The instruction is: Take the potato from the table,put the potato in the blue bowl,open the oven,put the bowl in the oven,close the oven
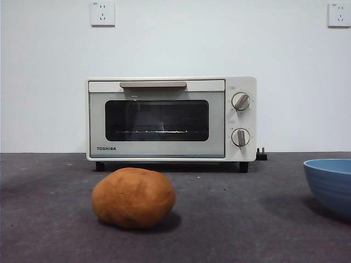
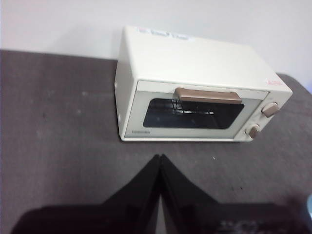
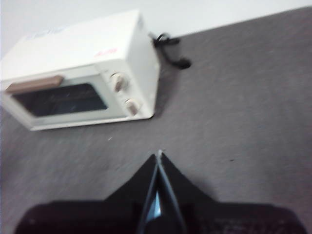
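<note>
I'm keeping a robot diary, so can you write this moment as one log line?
orange-brown oval potato: on grey table, untouched | light-blue round bowl: empty | cream-white toaster oven: door closed | left gripper: shut | right gripper: shut

Potato (image 1: 133,197): big, smooth, oval, orange-brown, lying on its side on the table (image 1: 230,230), nr the front, left of centre. Blue bowl (image 1: 330,186): light blue, matte, sitting upright at the right edge, partly cut off, well apart from potato. Oven (image 1: 171,119): cream-white Toshiba, dark glass door sitting shut, beige bar handle, 2 knobs, standing at the back against the wall.
</note>
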Robot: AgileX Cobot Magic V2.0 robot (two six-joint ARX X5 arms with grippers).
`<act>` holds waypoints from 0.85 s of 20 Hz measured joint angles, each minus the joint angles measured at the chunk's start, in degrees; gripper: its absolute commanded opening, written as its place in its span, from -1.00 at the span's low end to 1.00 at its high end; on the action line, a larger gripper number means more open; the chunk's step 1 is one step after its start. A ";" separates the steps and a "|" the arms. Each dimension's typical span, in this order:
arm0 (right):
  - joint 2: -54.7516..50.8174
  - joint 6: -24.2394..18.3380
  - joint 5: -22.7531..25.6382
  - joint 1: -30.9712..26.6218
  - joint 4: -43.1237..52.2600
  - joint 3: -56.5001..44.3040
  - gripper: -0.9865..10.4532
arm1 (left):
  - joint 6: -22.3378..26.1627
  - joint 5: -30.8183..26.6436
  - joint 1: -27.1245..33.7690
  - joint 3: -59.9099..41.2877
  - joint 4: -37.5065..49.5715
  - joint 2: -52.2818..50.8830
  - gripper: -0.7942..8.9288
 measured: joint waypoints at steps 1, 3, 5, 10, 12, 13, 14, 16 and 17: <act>1.90 -0.59 -1.51 0.00 -0.55 1.46 -0.84 | 0.00 0.44 0.00 1.70 -1.62 1.22 -0.85; 6.36 -1.42 -4.28 0.00 -1.95 4.76 -0.84 | 0.17 1.88 0.00 5.40 -5.40 3.98 -0.85; 10.56 -2.01 -5.25 0.00 -4.26 7.91 -0.84 | 1.01 2.51 0.00 8.31 -9.01 6.49 -0.85; 22.03 -5.25 -6.54 0.00 -14.05 16.59 -0.84 | 5.25 4.98 0.00 12.28 -16.83 12.41 -0.85; 26.93 -7.76 -6.56 0.00 -18.08 19.89 -0.84 | 6.82 7.23 0.00 12.41 -18.69 14.08 -0.85; 28.83 -8.72 -6.56 0.00 -19.34 20.94 -0.84 | 7.37 7.96 0.00 12.41 -19.21 14.67 -0.85; 30.73 -9.70 -6.56 0.00 -20.11 21.88 -0.84 | 7.96 8.39 0.00 12.41 -19.63 15.23 -0.85; 33.86 -10.93 -6.54 0.28 -19.91 22.95 -0.84 | 9.01 8.61 0.00 12.41 -20.35 16.20 -0.85; 35.56 -11.37 -6.32 1.03 -18.78 23.21 -0.84 | 9.35 8.63 0.00 12.41 -20.65 16.61 -0.85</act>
